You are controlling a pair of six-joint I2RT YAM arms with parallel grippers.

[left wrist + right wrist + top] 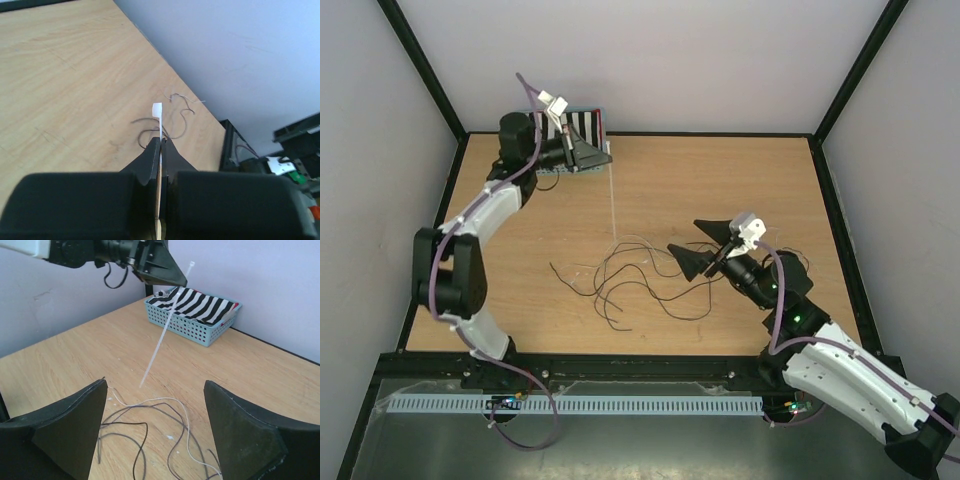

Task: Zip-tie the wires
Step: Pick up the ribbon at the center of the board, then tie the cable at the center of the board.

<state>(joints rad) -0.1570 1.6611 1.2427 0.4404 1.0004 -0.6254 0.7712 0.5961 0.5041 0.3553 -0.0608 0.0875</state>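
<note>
The wires [620, 278] lie in loose dark loops with a pale strand among them, mid-table. In the right wrist view the wires [145, 425] spread on the wood between and below my right gripper's fingers. My right gripper [685, 236] stands open just right of them with nothing between its fingers [80, 425]. My left gripper [600, 153] is raised at the back left, shut on a white zip tie [612, 200] that slants down toward the table. Its head [157, 109] pokes out past the shut jaws, and the strap [162, 335] ends just above the wood.
A teal basket [185, 325] holding a black-and-white striped cloth [582, 125] stands at the back left, beside the left gripper. White walls and black frame posts close in the table on three sides.
</note>
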